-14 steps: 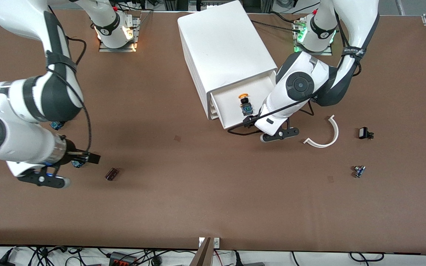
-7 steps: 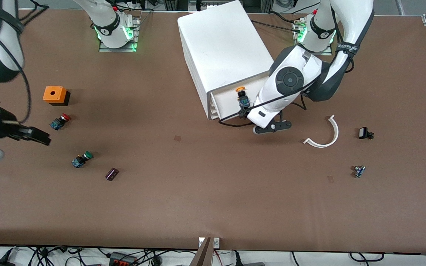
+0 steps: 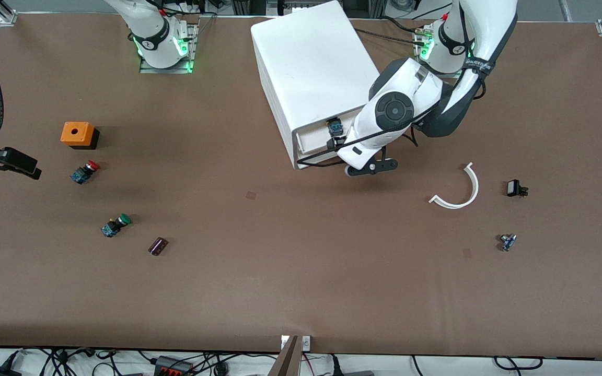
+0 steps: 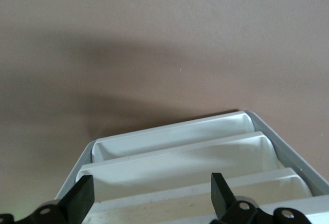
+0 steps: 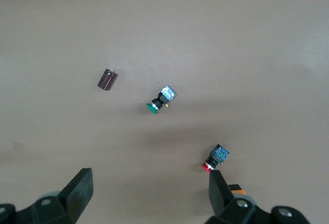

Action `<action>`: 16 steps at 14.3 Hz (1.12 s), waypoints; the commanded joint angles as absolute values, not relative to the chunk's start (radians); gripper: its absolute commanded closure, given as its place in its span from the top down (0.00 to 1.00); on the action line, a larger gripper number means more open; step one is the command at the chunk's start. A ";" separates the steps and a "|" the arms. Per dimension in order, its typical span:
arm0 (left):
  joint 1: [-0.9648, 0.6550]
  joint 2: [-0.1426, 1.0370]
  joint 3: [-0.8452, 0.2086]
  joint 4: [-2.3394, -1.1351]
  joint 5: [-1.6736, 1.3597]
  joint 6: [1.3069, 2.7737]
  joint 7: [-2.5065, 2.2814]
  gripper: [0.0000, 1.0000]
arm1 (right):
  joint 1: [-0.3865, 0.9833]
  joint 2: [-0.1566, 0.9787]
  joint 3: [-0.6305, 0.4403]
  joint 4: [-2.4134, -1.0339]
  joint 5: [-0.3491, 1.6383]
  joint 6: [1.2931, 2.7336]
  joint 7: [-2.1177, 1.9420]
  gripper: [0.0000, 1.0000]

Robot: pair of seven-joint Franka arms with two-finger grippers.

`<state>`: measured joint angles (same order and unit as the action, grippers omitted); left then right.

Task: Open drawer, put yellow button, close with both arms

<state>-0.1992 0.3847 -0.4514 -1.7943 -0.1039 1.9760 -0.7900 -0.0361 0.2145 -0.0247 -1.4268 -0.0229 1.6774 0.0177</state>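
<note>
White plastic makes up the cabinet (image 3: 314, 73) in the front view, standing between the two arm bases on the brown table (image 3: 301, 271). Its uppermost drawer (image 3: 316, 138) sticks out only a short way, and the yellow button (image 3: 335, 128) lies inside it, just its dark blue-black body showing at the cabinet's edge. The left arm bends down over the drawer front, and its wrist hides only part of the left gripper from this camera. At the right arm's end of the table the right gripper (image 3: 16, 162) hangs at the edge of the view, near an orange box (image 3: 76, 134). A red-capped button (image 3: 84, 171) lies just nearer the camera than that box, then a green-capped button (image 3: 115, 225) and a dark capacitor (image 3: 158, 246) nearer still. Toward the left arm's end lie a white curved strip (image 3: 460, 193), a small black part (image 3: 515, 188) and a small blue part (image 3: 507, 242).

From the left wrist view, the left gripper (image 4: 149, 196) has its fingers spread wide with nothing between them, poised over the stacked white drawer fronts (image 4: 180, 167).

From the right wrist view, the right gripper (image 5: 149, 193) is likewise spread wide and empty, above the table; the green-capped button (image 5: 160, 100), the capacitor (image 5: 107, 78) and the red-capped button (image 5: 216, 158) lie apart from one another on the surface under it.
</note>
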 commanded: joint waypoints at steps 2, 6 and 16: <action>-0.172 0.347 -0.509 -1.853 -0.138 1.959 -0.795 1.00 | -0.049 0.178 -0.011 -1.437 -0.034 1.605 -0.020 1.00; -0.160 0.347 -0.529 -1.861 -0.149 1.957 -0.795 1.00 | -0.051 0.118 -0.011 -1.543 -0.035 1.655 -0.023 1.00; -0.079 0.334 -0.517 -1.778 -0.111 1.858 -0.715 1.00 | -0.046 0.049 -0.009 -1.648 -0.037 1.701 -0.028 1.00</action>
<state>-0.1342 0.3632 -0.5133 -1.8116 -0.1304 1.9204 -0.7750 -0.0365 0.0672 -0.0217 -1.6402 -0.0230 1.7225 -0.0133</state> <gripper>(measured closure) 0.000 0.000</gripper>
